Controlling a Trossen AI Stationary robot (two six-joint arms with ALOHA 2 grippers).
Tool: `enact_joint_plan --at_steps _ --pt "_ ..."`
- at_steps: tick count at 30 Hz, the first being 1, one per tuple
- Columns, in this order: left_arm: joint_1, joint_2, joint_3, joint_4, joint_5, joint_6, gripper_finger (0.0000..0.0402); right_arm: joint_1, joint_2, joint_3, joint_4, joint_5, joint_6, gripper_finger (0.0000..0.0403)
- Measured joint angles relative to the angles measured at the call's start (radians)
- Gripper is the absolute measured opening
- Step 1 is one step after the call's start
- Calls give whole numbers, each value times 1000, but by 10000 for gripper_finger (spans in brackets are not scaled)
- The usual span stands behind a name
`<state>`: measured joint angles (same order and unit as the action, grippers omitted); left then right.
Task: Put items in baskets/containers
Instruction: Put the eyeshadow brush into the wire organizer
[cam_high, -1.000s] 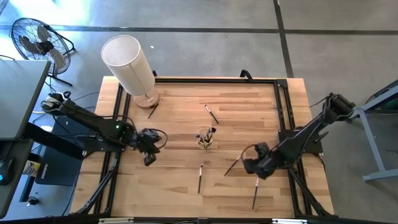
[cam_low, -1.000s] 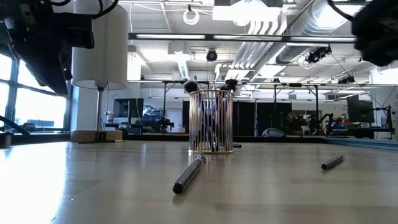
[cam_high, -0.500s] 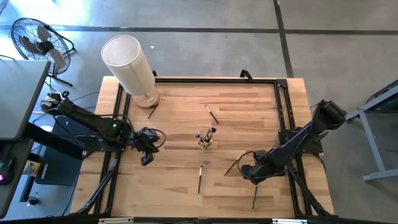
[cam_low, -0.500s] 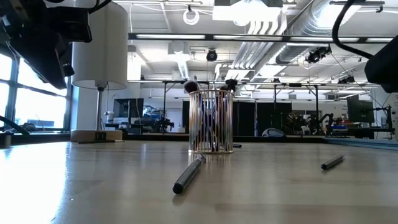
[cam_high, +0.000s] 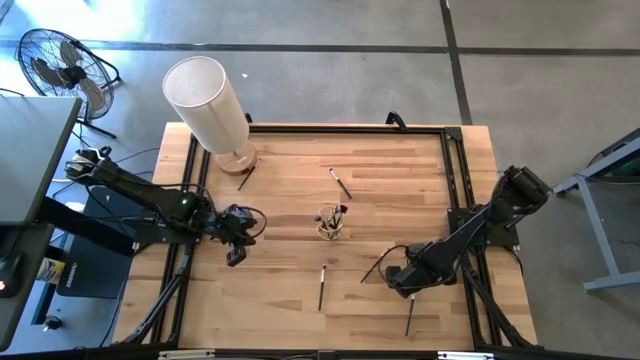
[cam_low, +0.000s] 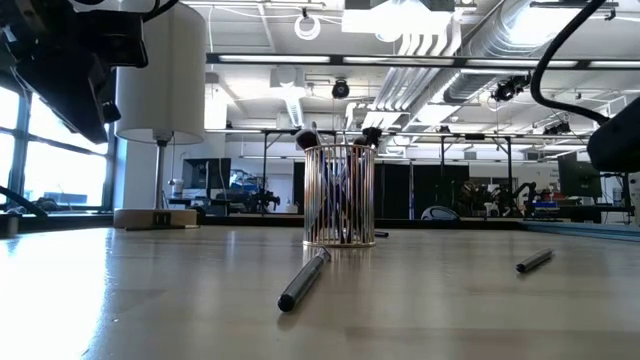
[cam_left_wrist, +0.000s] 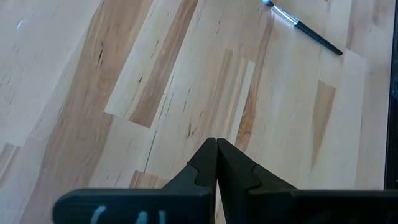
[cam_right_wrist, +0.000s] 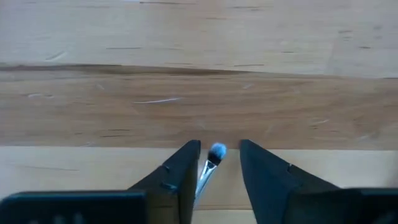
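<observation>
A small wire cup (cam_high: 330, 224) stands mid-table with several brushes upright in it; it also shows in the low view (cam_low: 340, 195). Loose brushes lie flat on the wood: one near the front right (cam_high: 409, 318), one slanted (cam_high: 373, 268), one in front of the cup (cam_high: 321, 287), one behind it (cam_high: 340, 183). My right gripper (cam_high: 405, 284) is low over the front-right brush and open. That brush's pale bristle tip (cam_right_wrist: 217, 151) lies between the fingers; I cannot tell whether they touch it. My left gripper (cam_left_wrist: 216, 144) is shut above bare wood at the table's left.
A big white cylinder lamp (cam_high: 207, 103) stands at the far left corner, with another brush (cam_high: 243, 178) by its base. A black frame (cam_high: 455, 180) runs along the table's edges. Bare wood lies between the cup and my left gripper; the slanted brush lies between the cup and my right gripper.
My right gripper has come down and moved a little toward the near edge, over the far end of the front-right brush. The brushes and the cup have stayed where they were.
</observation>
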<state>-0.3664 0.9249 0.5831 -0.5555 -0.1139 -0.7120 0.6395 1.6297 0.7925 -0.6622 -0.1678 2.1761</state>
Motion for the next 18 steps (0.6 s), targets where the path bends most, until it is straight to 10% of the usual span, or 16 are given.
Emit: enact_joint_plan --at_steps 7,18 --pt "0 0 0 0 -1 1 0 -5 5 0 32 31 -15 11" --pt "0 0 0 19 -34 2 0 -6 -50 -2 53 238 -117 1"
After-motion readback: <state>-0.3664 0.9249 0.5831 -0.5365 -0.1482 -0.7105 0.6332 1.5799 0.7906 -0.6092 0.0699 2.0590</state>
